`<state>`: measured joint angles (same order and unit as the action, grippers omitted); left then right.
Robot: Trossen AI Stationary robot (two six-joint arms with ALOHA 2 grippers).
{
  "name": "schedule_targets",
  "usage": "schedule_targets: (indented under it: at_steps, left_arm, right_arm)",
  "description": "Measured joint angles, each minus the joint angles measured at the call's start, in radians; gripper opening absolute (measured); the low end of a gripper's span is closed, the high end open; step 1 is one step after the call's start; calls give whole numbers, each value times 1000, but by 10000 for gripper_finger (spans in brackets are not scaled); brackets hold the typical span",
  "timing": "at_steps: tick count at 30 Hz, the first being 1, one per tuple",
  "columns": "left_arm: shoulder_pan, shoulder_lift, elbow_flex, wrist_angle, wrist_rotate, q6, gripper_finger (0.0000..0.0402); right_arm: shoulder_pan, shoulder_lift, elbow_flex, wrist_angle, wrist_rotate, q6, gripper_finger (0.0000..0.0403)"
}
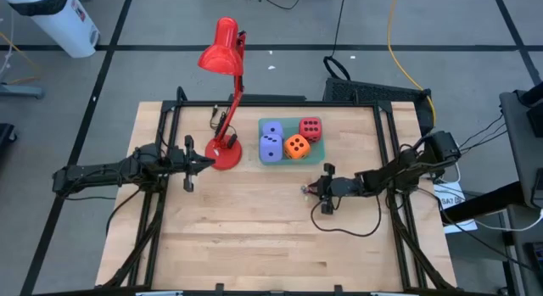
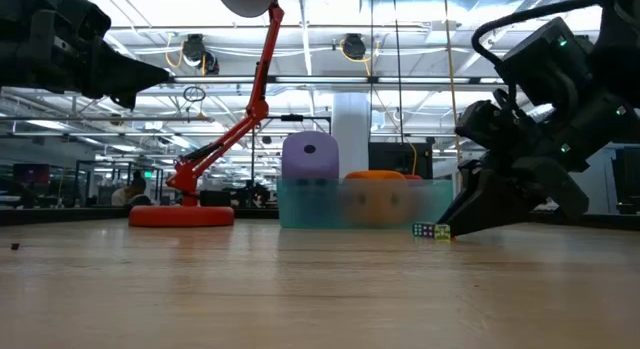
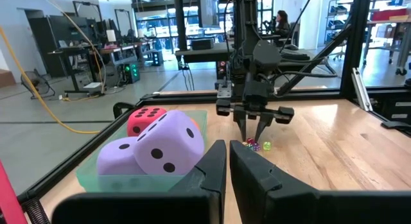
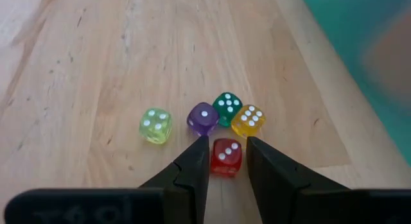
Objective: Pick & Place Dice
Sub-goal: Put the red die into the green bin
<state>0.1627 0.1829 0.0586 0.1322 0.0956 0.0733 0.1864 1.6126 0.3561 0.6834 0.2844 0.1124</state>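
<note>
Four soft dice sit in a green tray (image 1: 291,120) at the table's far middle: two lavender (image 1: 271,148) (image 3: 168,147), one orange (image 1: 296,146), one red (image 1: 311,129). Several small translucent dice (image 1: 303,191) lie on the wood near the tray. My right gripper (image 4: 226,161) is low over them and open, with a small red die (image 4: 225,155) between its fingertips. My left gripper (image 1: 204,163) is shut and empty, hovering beside the red lamp's base (image 1: 225,153). My right gripper's fingers (image 4: 196,161) stand on either side of the small red die (image 4: 225,147), slanting down from the table's right. The die rests on the table. I cannot tell whether the fingers touch it.
A red desk lamp stands left of the tray, its arm leaning over the far edge and its head (image 1: 221,50) beyond the table. Yellow-green (image 4: 155,126), purple (image 4: 203,118), green (image 4: 227,107) and yellow (image 4: 248,119) small dice lie just ahead of the right fingertips. Bare wood spreads toward the near edge (image 1: 271,254).
</note>
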Motion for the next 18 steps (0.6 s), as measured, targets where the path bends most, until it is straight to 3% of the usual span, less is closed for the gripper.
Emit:
schedule_targets:
  at_steps: [5,18]
  left_arm:
    - [0,0,0,0,0,-4,33]
    - [0,0,0,0,0,-3,33]
  right_arm:
    - [-14,33,0,50,-3,0,95]
    - [-15,32,1,-17,0,11,65]
